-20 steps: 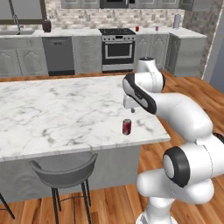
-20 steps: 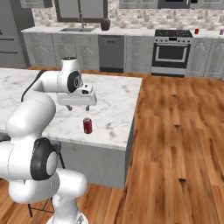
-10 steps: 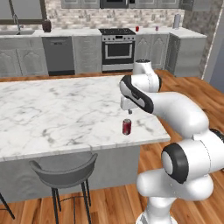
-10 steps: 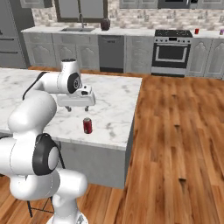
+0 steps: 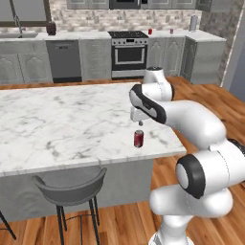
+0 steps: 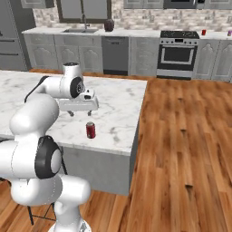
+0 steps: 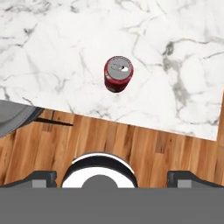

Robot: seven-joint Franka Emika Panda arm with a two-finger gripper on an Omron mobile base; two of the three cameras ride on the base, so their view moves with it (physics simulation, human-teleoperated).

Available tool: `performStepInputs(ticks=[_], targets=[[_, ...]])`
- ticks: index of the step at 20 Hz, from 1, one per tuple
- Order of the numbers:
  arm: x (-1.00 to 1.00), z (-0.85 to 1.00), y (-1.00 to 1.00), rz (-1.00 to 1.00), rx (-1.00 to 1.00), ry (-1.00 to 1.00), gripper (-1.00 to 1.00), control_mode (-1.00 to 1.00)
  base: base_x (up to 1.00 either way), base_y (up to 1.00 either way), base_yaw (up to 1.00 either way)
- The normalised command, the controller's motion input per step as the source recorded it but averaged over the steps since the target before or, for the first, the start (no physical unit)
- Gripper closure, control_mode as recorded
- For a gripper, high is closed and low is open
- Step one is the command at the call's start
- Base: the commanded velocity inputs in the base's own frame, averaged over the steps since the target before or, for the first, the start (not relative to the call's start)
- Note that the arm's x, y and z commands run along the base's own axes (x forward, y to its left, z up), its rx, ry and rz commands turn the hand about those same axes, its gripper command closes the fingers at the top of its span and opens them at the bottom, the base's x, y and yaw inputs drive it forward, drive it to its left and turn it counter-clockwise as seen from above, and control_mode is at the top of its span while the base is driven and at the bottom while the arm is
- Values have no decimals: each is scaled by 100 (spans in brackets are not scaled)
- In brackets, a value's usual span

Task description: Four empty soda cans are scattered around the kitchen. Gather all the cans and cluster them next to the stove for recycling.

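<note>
Can [image 5: 139,138] upright on bench [image 5: 57,119], near its edge. Hand [image 6: 83,112] above it, open, empty, not touching.

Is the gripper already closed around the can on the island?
No. The gripper hangs open above the marble island, and the soda can stands upright by itself near the counter's edge, clear of the fingers.

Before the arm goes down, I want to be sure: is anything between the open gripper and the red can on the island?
Nothing visible. The gripper hangs open above the soda can, which stands upright and alone on the island counter near its edge.
</note>
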Motion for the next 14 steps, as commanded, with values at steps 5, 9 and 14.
performStepInputs(ticks=[5,9,14], targets=[[28,-15,1,0,0,0,-100,-100,0,0,0],[34,-17,1,0,0,2,-100,-100,0,0,0],[27,-15,2,0,0,4,-100,-100,0,0,0]])
